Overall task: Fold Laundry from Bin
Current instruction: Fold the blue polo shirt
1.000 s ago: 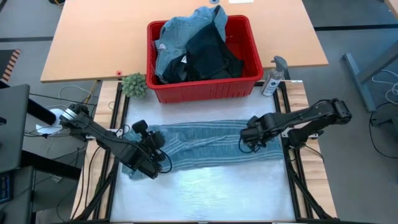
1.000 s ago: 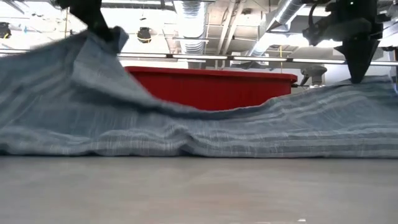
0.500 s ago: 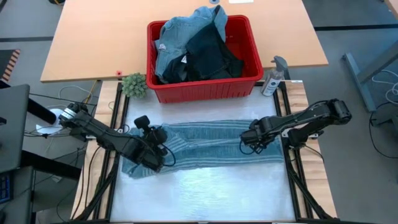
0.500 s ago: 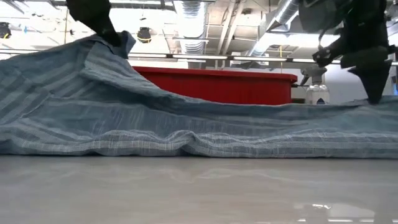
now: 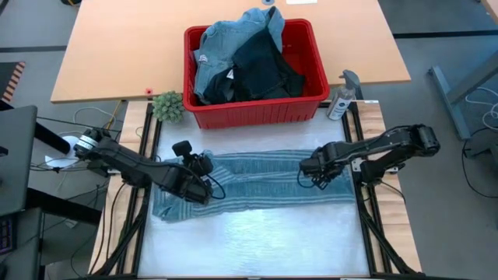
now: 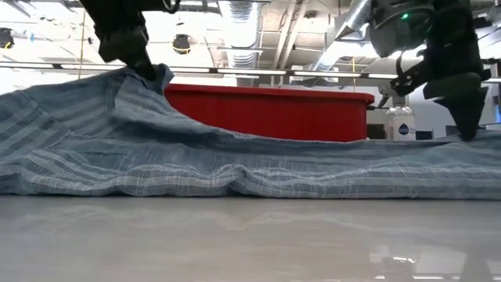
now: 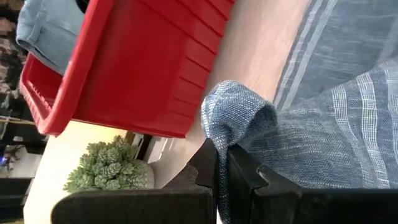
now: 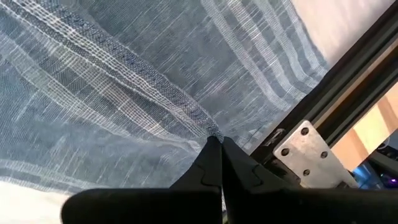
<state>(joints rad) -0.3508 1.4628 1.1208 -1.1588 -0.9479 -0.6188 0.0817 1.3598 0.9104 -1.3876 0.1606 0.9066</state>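
Both claws pinched on the striped shirt.
Your left gripper (image 7: 222, 163) lifts a bunched fold; your right gripper (image 8: 217, 148) clamps the hem low. The striped shirt (image 5: 257, 180) lies spread, wrinkled, before the bin (image 5: 257, 109), arms reaching inward.

No writing, brand, number or sign can be read anywhere. The spray bottle (image 5: 341, 99) by the bench's far right corner carries a label, but it is too small to make out.
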